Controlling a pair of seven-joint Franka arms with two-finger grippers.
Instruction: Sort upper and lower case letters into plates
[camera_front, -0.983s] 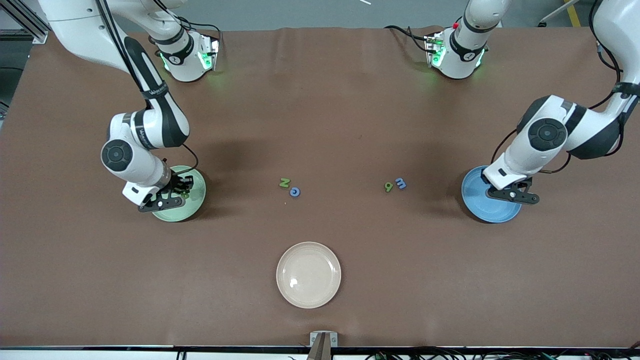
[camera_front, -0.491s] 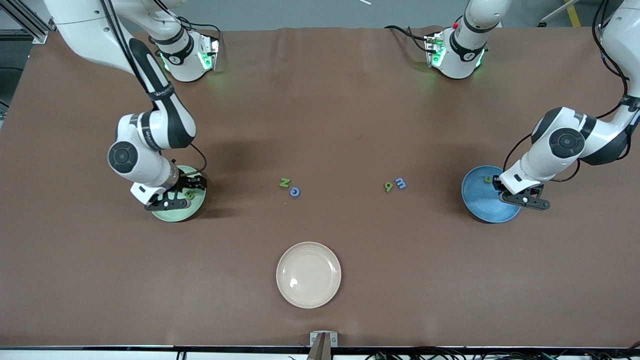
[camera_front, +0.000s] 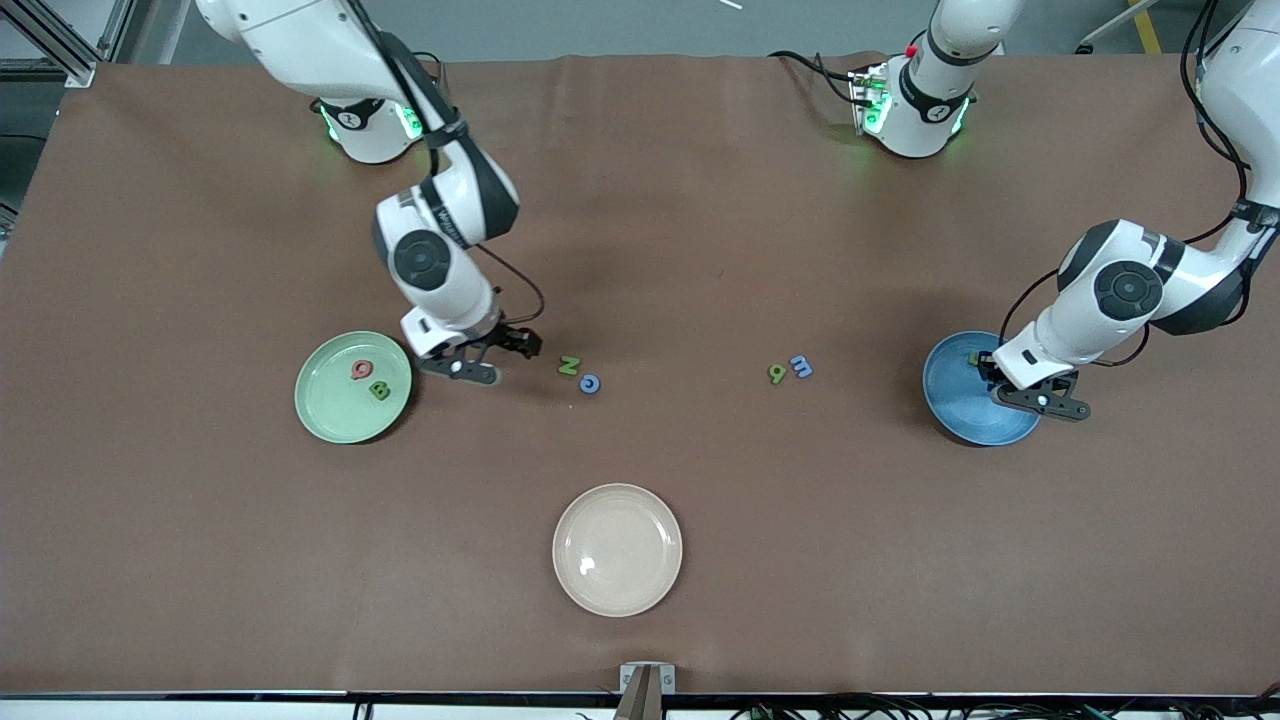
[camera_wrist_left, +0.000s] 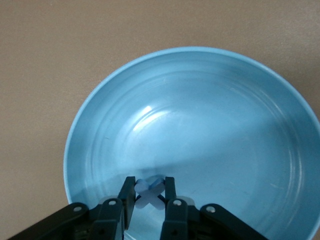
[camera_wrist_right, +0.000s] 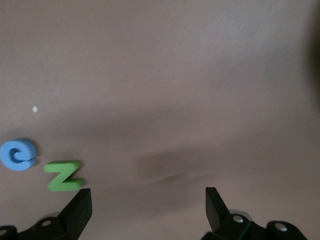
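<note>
The pale green plate (camera_front: 320, 400) holds the pink-red Q (camera_front: 361, 370) and green B (camera_front: 379, 390). My right gripper (camera_front: 505, 348) is open and empty over bare table between that plate and the green Z (camera_front: 568, 365). The blue G (camera_front: 590, 383) lies beside the Z. Both show in the right wrist view, the Z (camera_wrist_right: 63, 175) and G (camera_wrist_right: 17, 154), off to one side of the open gripper (camera_wrist_right: 147, 207). My left gripper (camera_front: 995, 378) is shut on the blue x (camera_wrist_left: 150, 189), low inside the sky blue plate (camera_wrist_left: 200, 115), which also holds the green u (camera_front: 972, 357). Green b (camera_front: 777, 374) and blue m (camera_front: 801, 367) lie mid-table.
A cream-beige plate (camera_front: 617, 549) sits nearer the front camera at mid-table, with nothing in it. The sky blue plate (camera_front: 950, 395) stands at the left arm's end, the green one at the right arm's end. The table is a brown mat.
My right gripper has left the green plate, where the B now lies, and swung toward the Z. My left gripper has stayed over the blue plate with only a small shift.
</note>
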